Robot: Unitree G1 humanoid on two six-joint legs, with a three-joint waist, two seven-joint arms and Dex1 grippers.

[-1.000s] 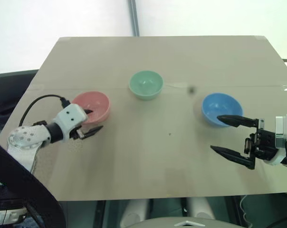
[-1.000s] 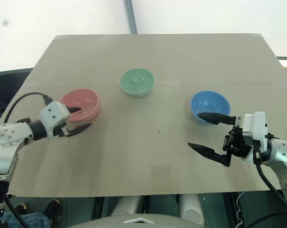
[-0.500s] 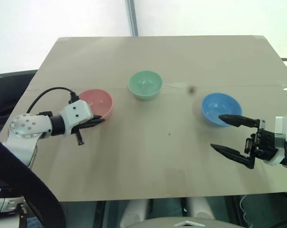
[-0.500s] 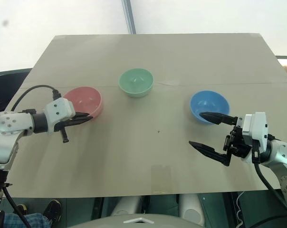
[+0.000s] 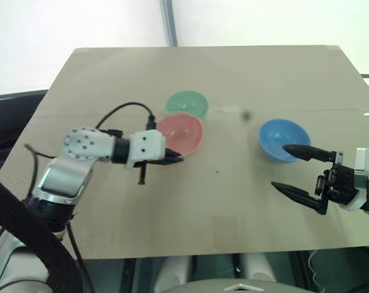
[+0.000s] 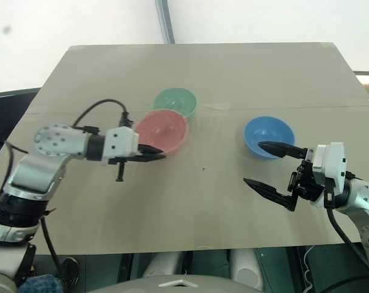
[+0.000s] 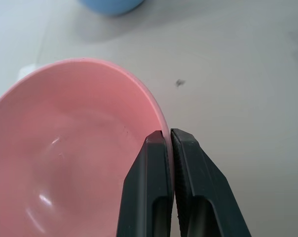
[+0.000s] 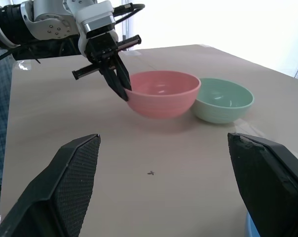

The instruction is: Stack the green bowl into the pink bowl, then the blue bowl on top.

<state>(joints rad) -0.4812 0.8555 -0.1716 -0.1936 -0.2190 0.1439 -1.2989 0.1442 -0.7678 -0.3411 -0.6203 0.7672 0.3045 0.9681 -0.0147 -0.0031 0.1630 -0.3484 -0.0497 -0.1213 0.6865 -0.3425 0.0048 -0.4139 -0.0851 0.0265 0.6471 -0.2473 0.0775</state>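
Pink bowl (image 5: 181, 133) upright, rim pinched by left gripper (image 5: 175, 159), beside green bowl (image 5: 188, 104).

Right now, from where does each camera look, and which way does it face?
Head stereo pair: looks forward and down at the table; both arms show.
Left wrist view: looks along the left gripper, shut on the pink bowl rim.
Right wrist view: looks between the open right gripper fingers toward the green bowl.
Shared: the pink bowl appears in all; the blue bowl in the head pair.
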